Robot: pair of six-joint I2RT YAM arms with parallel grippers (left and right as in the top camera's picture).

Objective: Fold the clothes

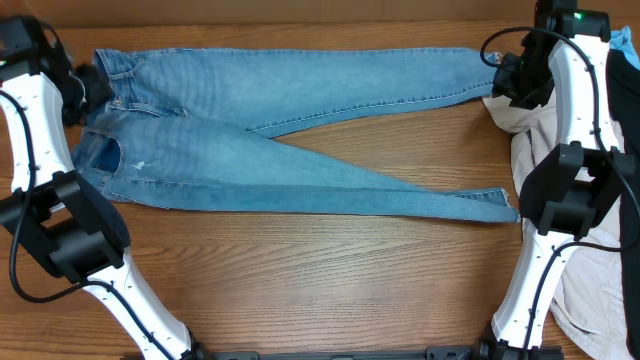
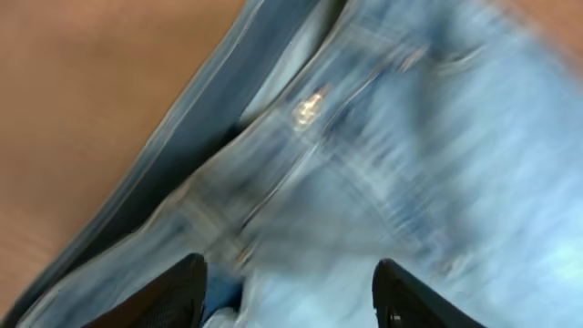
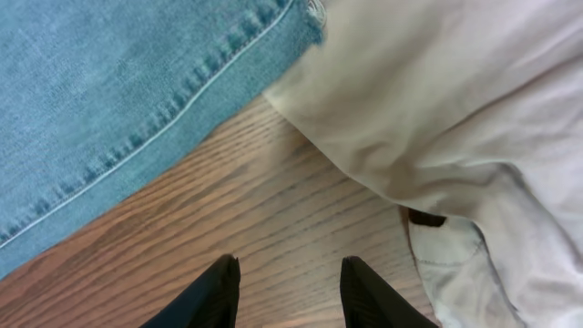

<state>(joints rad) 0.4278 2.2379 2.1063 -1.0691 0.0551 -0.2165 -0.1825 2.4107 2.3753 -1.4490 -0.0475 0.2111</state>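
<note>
**Operator:** Position of the jeans [image 1: 200, 110]?

**Technician:** Laid flat on the wooden table [image 1: 300, 280], lengthwise from the left edge toward the right edge. Waistband at the left end, near the far left corner. Upper leg straight along the far edge, hem close to the far right corner. Lower leg angled toward the near side, frayed hem just short of the right edge. Wedge of bare wood between the two legs, widening to the right.

**Operator:** Status of the left gripper [image 2: 291, 273]?

**Technician:** Positioned over the waistband at the left end of the jeans. Fingers spread wide, released, nothing pinched between them. Stitched seams and folded denim in view beyond the fingertips. Wrist view heavily blurred. Contact between fingers and cloth impossible to confirm.

**Operator:** Status of the right gripper [image 3: 290, 269]?

**Technician:** Located near the far right corner, just beside the hem of the upper leg. Fingers parted, released, only bare wood grain between them. Clear of the denim and clear of the neighbouring cloth.

**Operator:** Other items on the table?

**Technician:** Beige garment [image 1: 530, 140], heaped along the right edge, rumpled, partly under the right arm. Meets the corner of the upper leg hem. Denim on top at that corner.
</note>
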